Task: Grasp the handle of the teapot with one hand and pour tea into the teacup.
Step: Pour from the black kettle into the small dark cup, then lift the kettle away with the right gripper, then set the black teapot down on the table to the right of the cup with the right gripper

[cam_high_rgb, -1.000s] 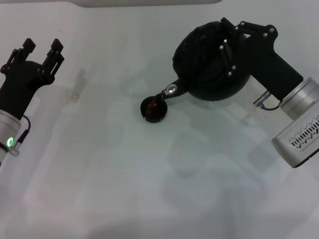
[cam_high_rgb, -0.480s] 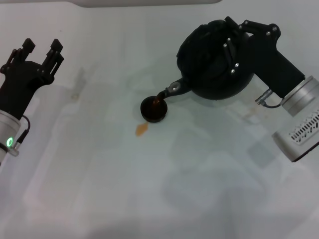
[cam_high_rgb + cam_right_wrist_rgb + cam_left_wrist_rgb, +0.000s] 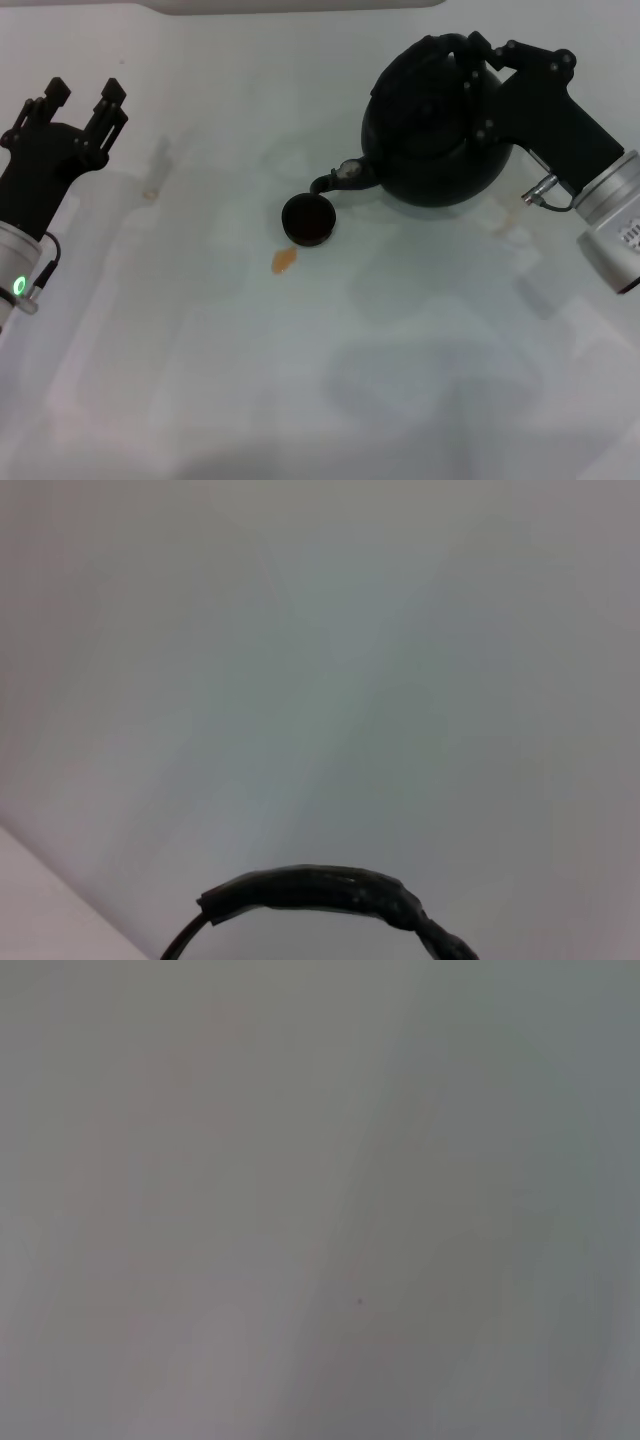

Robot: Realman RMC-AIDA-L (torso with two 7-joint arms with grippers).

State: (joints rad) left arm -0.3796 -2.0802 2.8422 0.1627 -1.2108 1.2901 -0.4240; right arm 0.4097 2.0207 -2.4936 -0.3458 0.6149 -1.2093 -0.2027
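Clearly one teapot (image 3: 430, 130), round and matte black, far right of the white table (image 3: 330, 380), spout toward the robot's left, its tip just beside the teacup. Only a short length of the ribbed handle (image 3: 315, 892) in the right wrist view, as a dark arc at the frame edge; elsewhere mostly covered by the right gripper (image 3: 480, 70), clamped around the handle at the pot's top. Lid knob impossible to pick out, black on black. One teacup (image 3: 308, 219), tiny and black, upright just below the spout; contents too dark to judge. One amber drop of tea (image 3: 285, 260) on the table near the cup, on the side toward the robot, not touching it. No stream visible between spout and cup. Off to the far left, well apart from everything, the left gripper (image 3: 85, 100), fingers spread, holding nothing. Nothing but blank pale surface in the left wrist view.
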